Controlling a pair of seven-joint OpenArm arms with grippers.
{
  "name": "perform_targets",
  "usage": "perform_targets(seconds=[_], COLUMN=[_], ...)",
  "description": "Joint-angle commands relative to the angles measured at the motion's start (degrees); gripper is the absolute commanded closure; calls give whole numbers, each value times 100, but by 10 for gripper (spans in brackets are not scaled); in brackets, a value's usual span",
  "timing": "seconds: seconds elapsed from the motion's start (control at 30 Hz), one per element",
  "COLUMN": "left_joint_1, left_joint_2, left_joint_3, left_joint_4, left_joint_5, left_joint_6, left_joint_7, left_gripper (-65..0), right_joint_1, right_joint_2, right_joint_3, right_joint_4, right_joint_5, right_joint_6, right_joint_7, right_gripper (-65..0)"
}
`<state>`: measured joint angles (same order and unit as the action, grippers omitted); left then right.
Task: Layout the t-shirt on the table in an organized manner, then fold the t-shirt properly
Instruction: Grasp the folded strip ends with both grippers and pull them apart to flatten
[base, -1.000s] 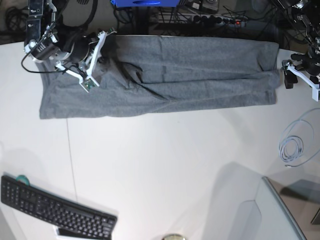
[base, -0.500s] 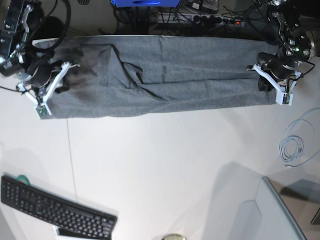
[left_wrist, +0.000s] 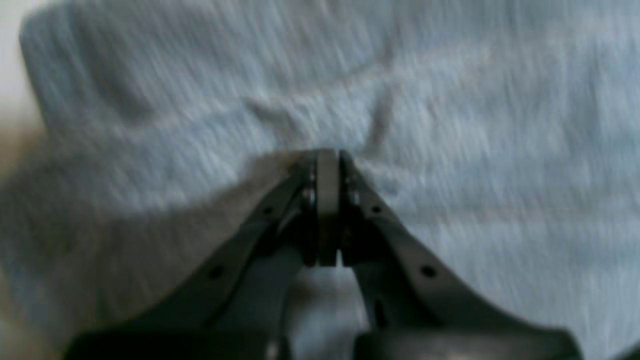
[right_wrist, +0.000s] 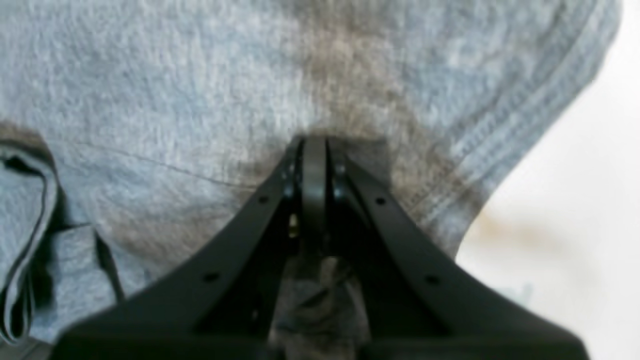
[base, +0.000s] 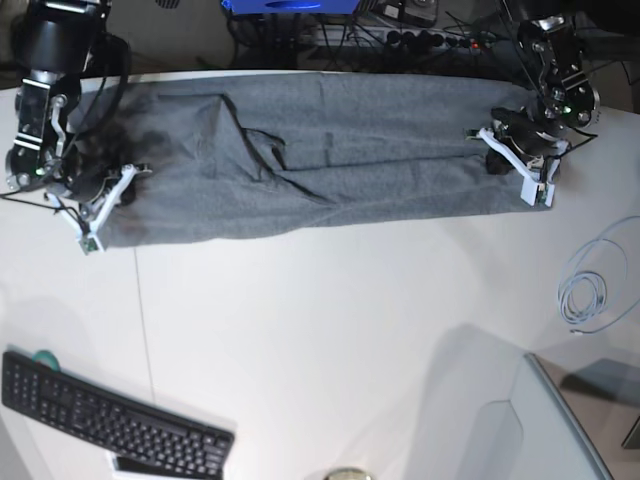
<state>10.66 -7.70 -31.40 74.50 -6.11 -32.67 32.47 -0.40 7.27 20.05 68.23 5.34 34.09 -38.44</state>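
A black keyboard (base: 110, 420) lies slanted in the lower left of the base view, with a small teal object (base: 42, 356) at its upper left end. A coiled pale cable (base: 590, 285) rests at the right edge. A blue box (base: 290, 6) and tangled dark cables (base: 420, 38) sit along the top.

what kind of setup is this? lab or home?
Most likely a lab bench: a large white table with a t-shirt spread on it, a black keyboard at the near edge, a coiled cable, and a power strip with tangled wiring behind.
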Motion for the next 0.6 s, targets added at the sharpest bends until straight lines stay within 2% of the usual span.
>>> perform_targets(seconds=[0.0,0.17,0.23,0.33,0.47,0.57], left_joint_1=[-94,-709,-973,-1298,-1668,-1773], left_joint_2=[-104,-183,-183,-175,-95,-43], left_joint_3=[-12,-21,-21,85,612,797], left_joint_4=[-122,-764,-905,-1046,-1336,-1468], left_joint_5=[53,53,53,193,756,897], left_joint_6=[53,53,53,53,106,387], left_joint_7=[19,-16,-16,-16,-245,-517], left_gripper=[0,0,0,0,0,0], right_joint_1=[142,775,950,985,985,898], right_joint_2=[25,192,227,324,333,324], right_joint_3=[3,12,12,12,12,21], right_joint_4=[-146,-1166,-1447,-1526,-1508,-1508], right_joint_5=[-196,-205,-205,-205,-205,-196], right_joint_6=[-37,-90,-486,-802,-820,-820], right_joint_7=[-3,305,428,613,604,595], right_gripper=[-8,-8,-8,-8,-8,-8])
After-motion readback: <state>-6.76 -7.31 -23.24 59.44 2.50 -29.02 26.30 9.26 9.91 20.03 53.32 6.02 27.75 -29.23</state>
